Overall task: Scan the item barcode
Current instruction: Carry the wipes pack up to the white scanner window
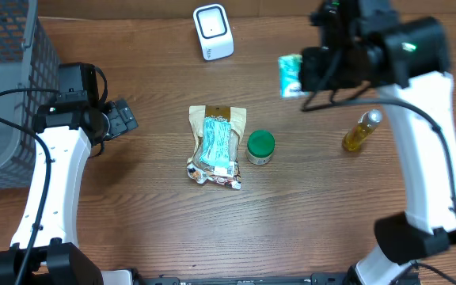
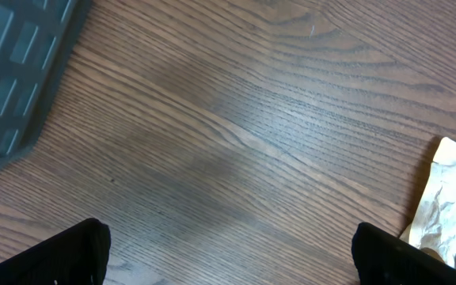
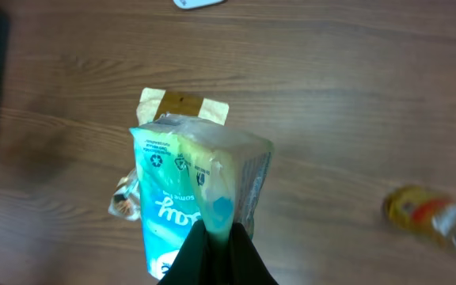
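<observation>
Basket: one grey mesh plastic basket, far left.
Left gripper: mine, fingers spread wide, holding nothing.
Scanner: one white boxy scanner.
Middle: one brown-and-teal snack bag; one green-lidded jar.
Packet: one teal-and-white soft packet, aloft right of the scanner, long axis running across my fingertips.
Right gripper: pinching the packet's long side.
Bottle: one yellow bottle.
</observation>
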